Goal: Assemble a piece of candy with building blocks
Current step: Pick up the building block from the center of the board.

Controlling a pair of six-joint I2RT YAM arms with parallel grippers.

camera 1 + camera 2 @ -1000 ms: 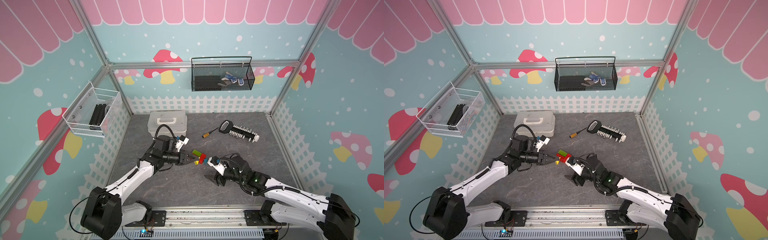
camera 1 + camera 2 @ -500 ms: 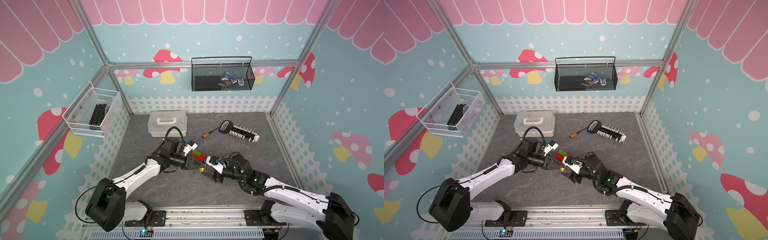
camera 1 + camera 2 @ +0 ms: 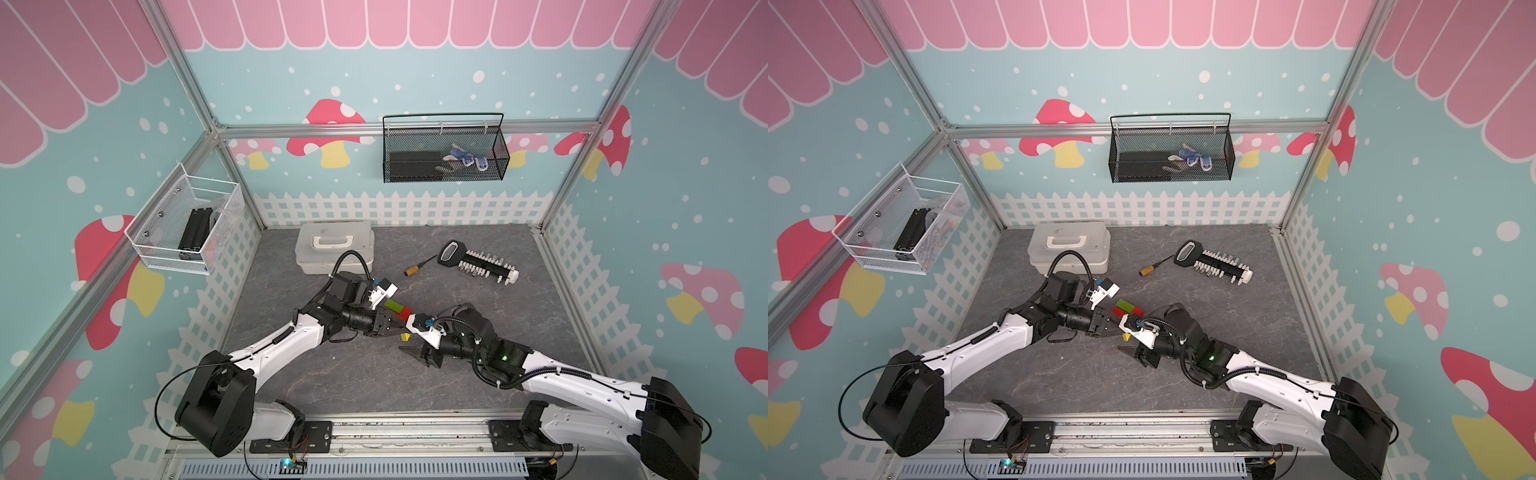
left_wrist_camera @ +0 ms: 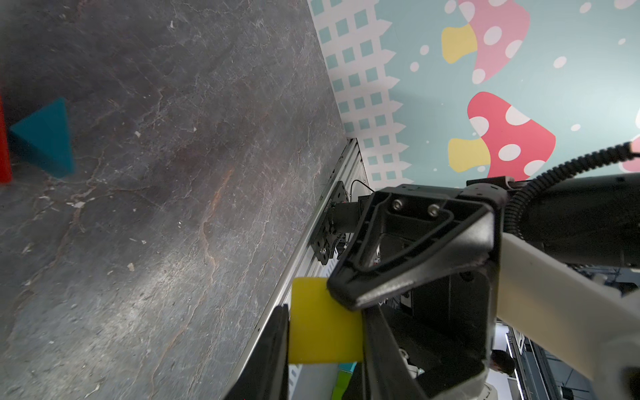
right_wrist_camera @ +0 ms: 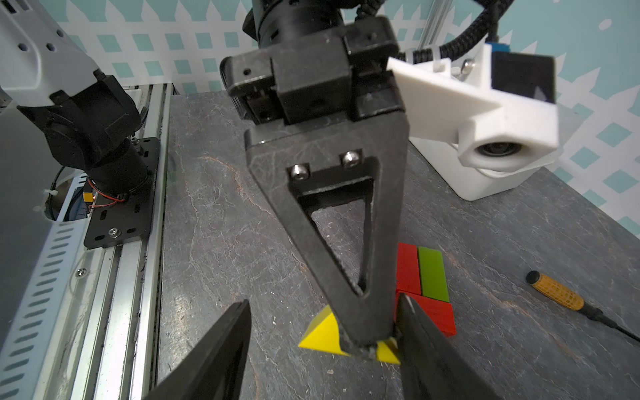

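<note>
**Yellow end piece pinched beside the red-and-green body**

The left gripper (image 3: pixel 397 332) reaches in low over the counter (image 3: pixel 332 374), its fingers (image 4: pixel 273 349) narrowed onto two opposite flat sides of the yellow block (image 4: pixel 322 329). In the right wrist view that block (image 5: pixel 320 332) shows a triangular face, with one left finger standing in front of it. Whether it rests on the counter cannot be told.

Just past it lies the candy body. A red bar (image 5: pixel 408 266) and the green bar (image 5: pixel 433 273) lie flush side by side with their long axes parallel. A second red bar (image 5: pixel 429 311) lies crosswise against the ends nearest the yellow block. In both top views the green bar (image 3: pixel 392 305) slants across the counter, its left end farther back than its right.

The blue triangle (image 4: pixel 41 138) lies flat, its apex against a red bar and its base turned away.

The right gripper (image 3: pixel 417 353) faces the left one from the other side. Its fingers (image 5: pixel 221 349) are spread wide, on either side of the yellow block without gripping it, and one finger is close against the block.
</note>
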